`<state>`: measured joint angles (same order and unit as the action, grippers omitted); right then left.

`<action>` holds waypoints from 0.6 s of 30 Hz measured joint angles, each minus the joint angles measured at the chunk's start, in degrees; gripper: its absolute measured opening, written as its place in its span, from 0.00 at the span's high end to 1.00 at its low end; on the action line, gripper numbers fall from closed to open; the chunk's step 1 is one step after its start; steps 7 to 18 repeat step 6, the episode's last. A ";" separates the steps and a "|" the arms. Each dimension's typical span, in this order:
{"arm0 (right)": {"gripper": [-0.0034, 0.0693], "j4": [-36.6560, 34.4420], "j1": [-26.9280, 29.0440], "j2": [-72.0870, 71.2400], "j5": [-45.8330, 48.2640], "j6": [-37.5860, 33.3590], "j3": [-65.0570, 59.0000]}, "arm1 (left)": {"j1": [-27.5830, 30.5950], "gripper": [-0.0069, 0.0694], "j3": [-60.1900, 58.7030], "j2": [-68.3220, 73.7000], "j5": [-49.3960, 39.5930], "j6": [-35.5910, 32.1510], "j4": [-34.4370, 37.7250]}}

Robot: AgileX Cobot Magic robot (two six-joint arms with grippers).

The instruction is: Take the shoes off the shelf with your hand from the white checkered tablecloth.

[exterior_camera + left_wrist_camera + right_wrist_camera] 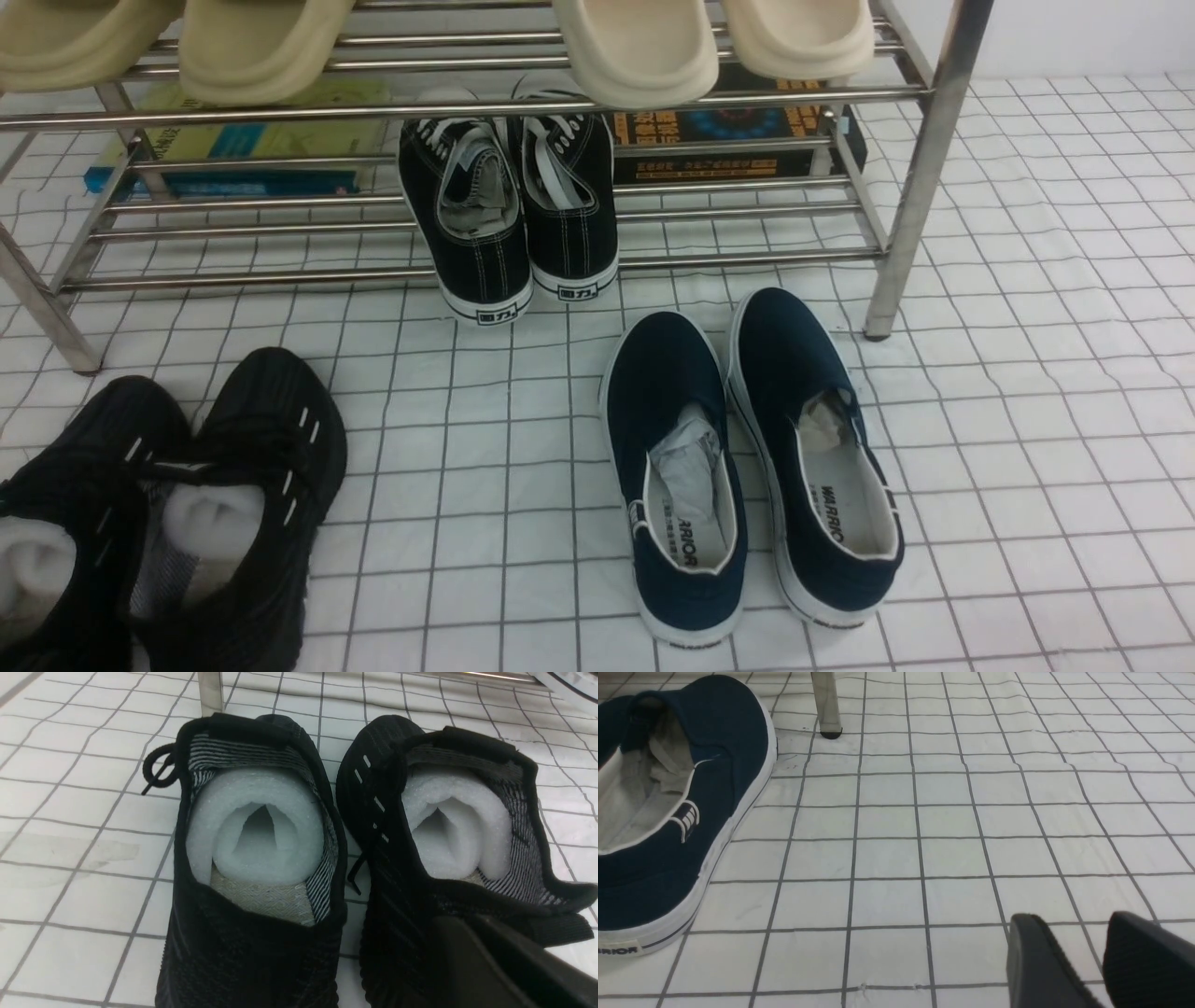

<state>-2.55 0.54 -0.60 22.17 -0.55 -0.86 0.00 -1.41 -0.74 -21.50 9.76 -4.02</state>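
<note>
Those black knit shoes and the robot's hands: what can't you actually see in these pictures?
- Black knit shoes: heels cut off by the front view's lower edge; heels cut off in the left wrist view too.
- Left gripper: only a dark corner shows; open or shut unclear.
- Right gripper: only fingertips visible, apart, holding nothing.
- Both arms: absent from the front view.

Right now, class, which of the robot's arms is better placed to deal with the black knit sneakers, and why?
The left. The black knit sneakers sit at the robot's left on the tablecloth, filling the left wrist view right ahead of the left gripper. The right gripper faces bare cloth beside a navy slip-on.
</note>
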 joint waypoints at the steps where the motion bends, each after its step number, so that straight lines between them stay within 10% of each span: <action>1: 0.62 0.00 0.00 0.00 0.00 0.00 0.00 | 0.00 0.82 0.00 0.00 0.00 0.00 0.00; 18: 0.62 0.00 0.00 0.00 0.00 0.00 0.00 | 0.00 0.82 0.00 0.00 -0.05 0.00 0.00</action>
